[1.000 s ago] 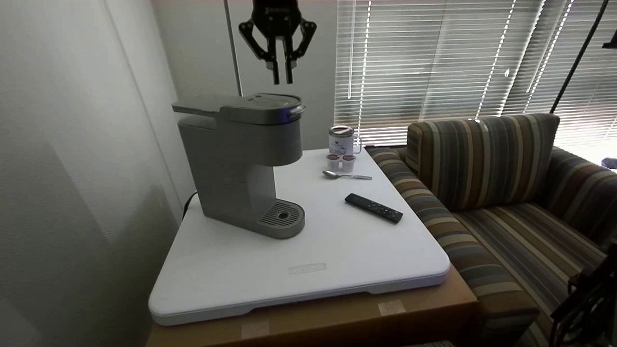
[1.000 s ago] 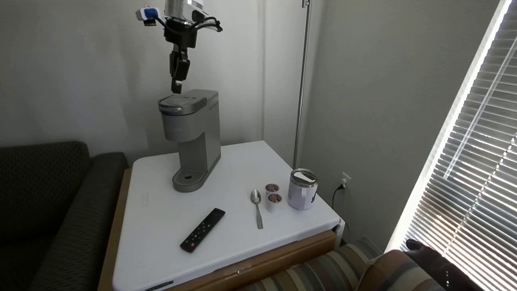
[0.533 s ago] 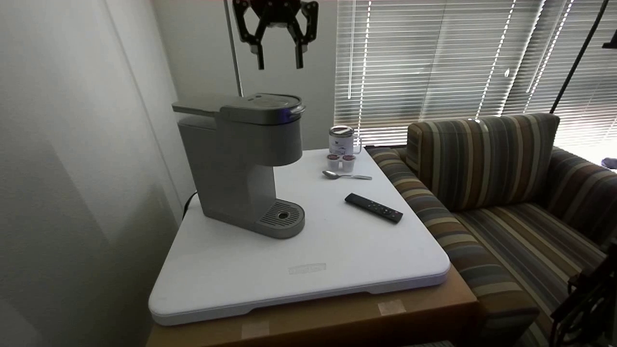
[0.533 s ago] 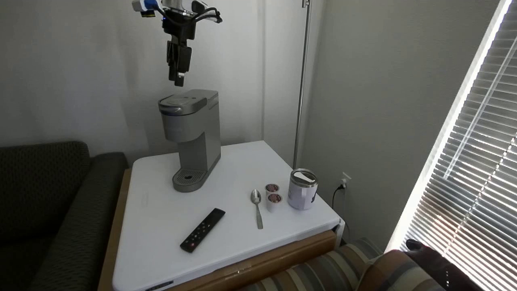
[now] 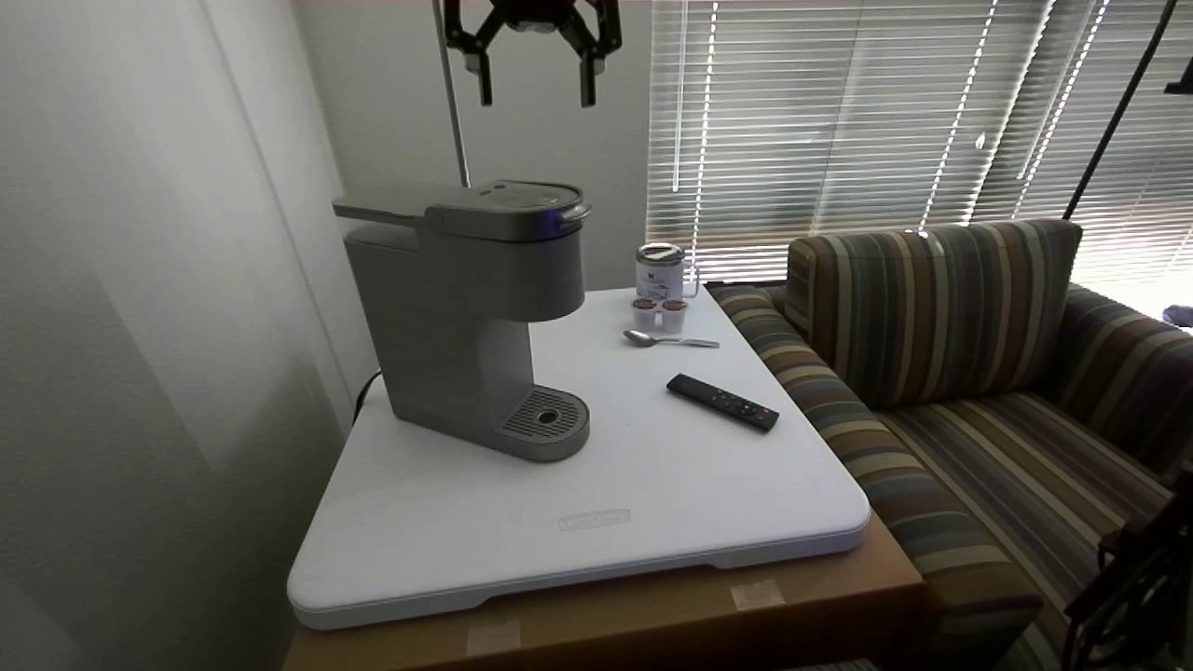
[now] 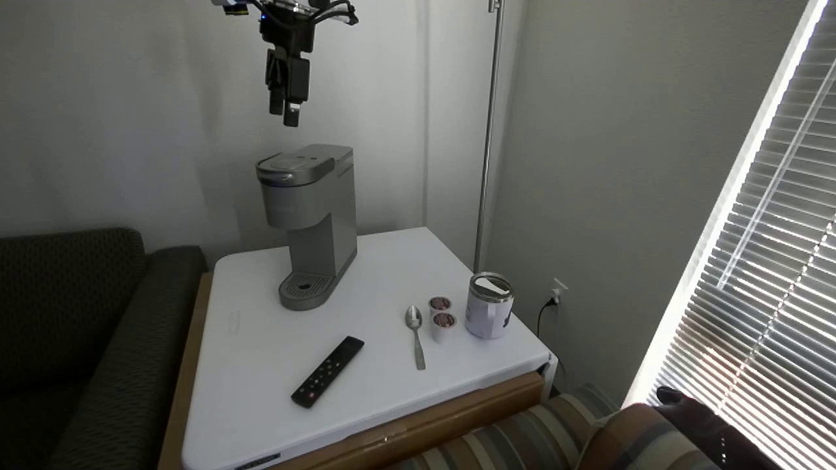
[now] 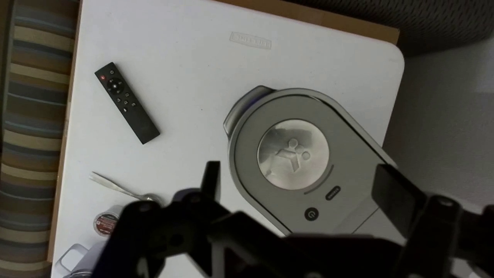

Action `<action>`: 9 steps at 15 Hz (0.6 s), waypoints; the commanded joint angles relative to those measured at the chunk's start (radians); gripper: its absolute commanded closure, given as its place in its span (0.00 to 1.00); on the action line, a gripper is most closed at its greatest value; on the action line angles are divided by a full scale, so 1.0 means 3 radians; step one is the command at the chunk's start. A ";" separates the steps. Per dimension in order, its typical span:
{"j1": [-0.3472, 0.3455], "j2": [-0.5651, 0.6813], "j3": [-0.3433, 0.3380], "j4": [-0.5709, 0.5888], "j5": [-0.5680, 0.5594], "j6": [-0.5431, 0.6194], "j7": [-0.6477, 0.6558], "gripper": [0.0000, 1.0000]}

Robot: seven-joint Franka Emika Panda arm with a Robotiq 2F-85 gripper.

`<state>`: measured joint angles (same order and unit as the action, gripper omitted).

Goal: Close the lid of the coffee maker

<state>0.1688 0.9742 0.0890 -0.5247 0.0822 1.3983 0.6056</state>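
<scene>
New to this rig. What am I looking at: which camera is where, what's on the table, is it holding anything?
The black two-fingered gripper is the hand of a Franka Panda robot, which a person steers remotely. Both exterior views come from cameras outside the robot, looking at the table from different places. The wrist view comes from a camera riding on the robot's wrist, looking down past the gripper.

On the white tabletop stands a grey coffee maker; its lid looks closed. Also there: a black remote, a spoon, two small pods and a pale mug.

Nothing is held: the gripper is open, in the air above the coffee maker.
</scene>
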 commanded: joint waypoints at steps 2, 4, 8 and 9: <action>-0.0078 -0.0083 0.0076 -0.0116 0.0090 -0.0027 -0.0162 0.00; -0.0011 0.0000 0.0025 0.0000 0.0012 0.0000 -0.0068 0.00; -0.0015 0.0000 0.0031 -0.0001 0.0016 0.0000 -0.0080 0.00; -0.0015 0.0000 0.0032 -0.0001 0.0016 0.0000 -0.0081 0.00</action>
<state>0.1644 0.9743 0.0985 -0.5249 0.0869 1.3983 0.5813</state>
